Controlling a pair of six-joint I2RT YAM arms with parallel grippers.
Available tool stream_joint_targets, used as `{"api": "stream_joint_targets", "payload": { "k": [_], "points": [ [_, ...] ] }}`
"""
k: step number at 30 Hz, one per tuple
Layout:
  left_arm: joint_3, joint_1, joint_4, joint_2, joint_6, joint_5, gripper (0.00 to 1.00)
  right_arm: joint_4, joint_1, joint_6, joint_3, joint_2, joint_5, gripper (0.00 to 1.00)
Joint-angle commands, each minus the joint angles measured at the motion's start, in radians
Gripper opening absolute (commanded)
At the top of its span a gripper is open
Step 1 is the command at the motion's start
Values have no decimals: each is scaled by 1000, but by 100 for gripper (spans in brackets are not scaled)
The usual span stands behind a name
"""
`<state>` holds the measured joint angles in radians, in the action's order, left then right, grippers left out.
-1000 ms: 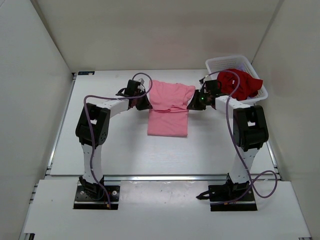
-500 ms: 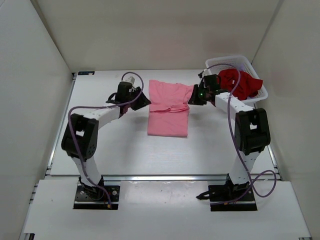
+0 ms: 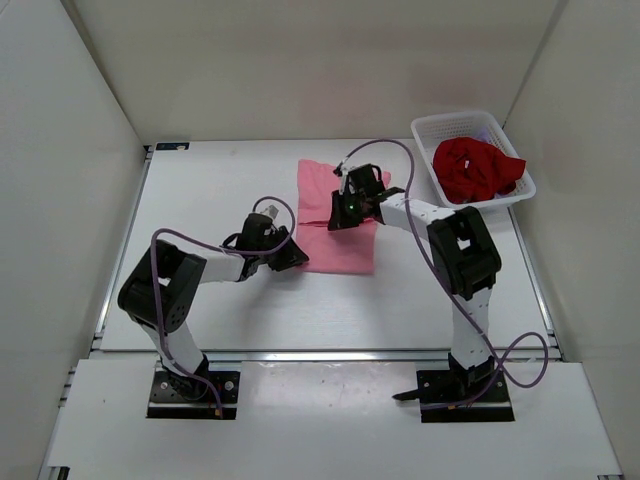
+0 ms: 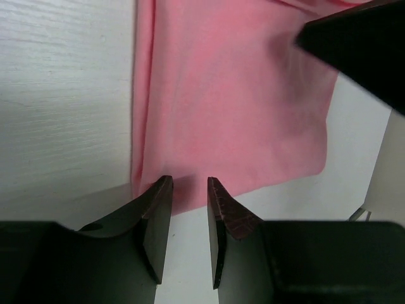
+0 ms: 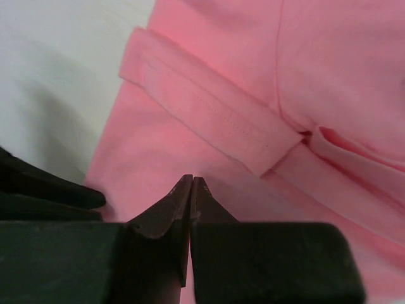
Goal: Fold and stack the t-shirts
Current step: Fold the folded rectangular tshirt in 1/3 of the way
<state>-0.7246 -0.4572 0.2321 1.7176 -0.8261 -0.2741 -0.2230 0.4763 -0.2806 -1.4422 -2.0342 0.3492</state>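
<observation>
Now, on the table [image 3: 200, 300], the pink t-shirt [image 3: 345, 245] lies flat near the middle of the far edge, with both sleeves turned in over the chest so that it makes a narrow rectangle (the sleeve hems show as layered bands). The mesh basket [image 3: 470, 115] in the far right corner holds the dark red t-shirt [image 3: 475, 168], bunched up. Both arms have left the pink shirt's sides. The left gripper [image 4: 190, 183] has dropped to its near left corner, jaws part open astride the hem. The right gripper [image 5: 192, 180], jaws closed on nothing, hangs over its middle. The sleeve folds look done, so a fold from the hem up probably comes next.
</observation>
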Motion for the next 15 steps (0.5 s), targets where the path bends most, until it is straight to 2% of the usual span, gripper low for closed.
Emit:
{"api": "stream_joint_targets", "payload": {
  "k": [1, 6, 12, 15],
  "points": [
    [37, -18, 62, -32, -8, -17, 40, 54, 7, 4, -27, -27, 25, 0],
    [96, -38, 85, -53, -16, -27, 40, 69, -19, -17, -41, -75, 47, 0],
    [155, -40, 105, -68, -19, -33, 39, 187, -57, -20, -30, -119, -29, 0],
    [168, -34, 101, -90, -15, -48, 39, 188, -97, -61, -136, -165, 4, 0]
  ]
}}
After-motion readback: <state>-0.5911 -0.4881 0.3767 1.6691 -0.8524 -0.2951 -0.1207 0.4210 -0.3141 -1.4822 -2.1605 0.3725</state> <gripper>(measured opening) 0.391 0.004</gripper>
